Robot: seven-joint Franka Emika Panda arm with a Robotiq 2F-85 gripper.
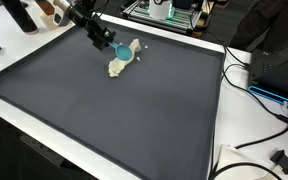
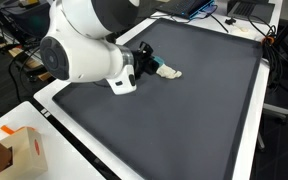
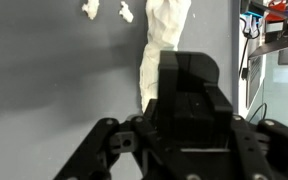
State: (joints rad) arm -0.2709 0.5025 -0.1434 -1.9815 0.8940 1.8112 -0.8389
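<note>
A cream lump of dough lies on the dark grey mat [image 1: 134, 110] near its far edge. My gripper [image 1: 108, 43] holds a teal scoop over it. In an exterior view the big white arm [image 2: 89, 40] hides most of the gripper [image 2: 150, 65]; the dough's cream end [image 2: 170, 71] sticks out beside it. In the wrist view the gripper [image 3: 189, 60] shows as one black block, jaws about half open. The cream dough [image 3: 164, 30] runs under it, and the teal scoop is hidden. Two small cream bits [image 3: 90, 8] lie nearby.
The mat covers a white table [image 1: 219, 140]. Cables [image 1: 259, 95] and a black plug [image 1: 284, 158] lie off one side, with equipment [image 1: 169, 10] behind the far edge. A cardboard box [image 2: 19, 150] stands by a table corner.
</note>
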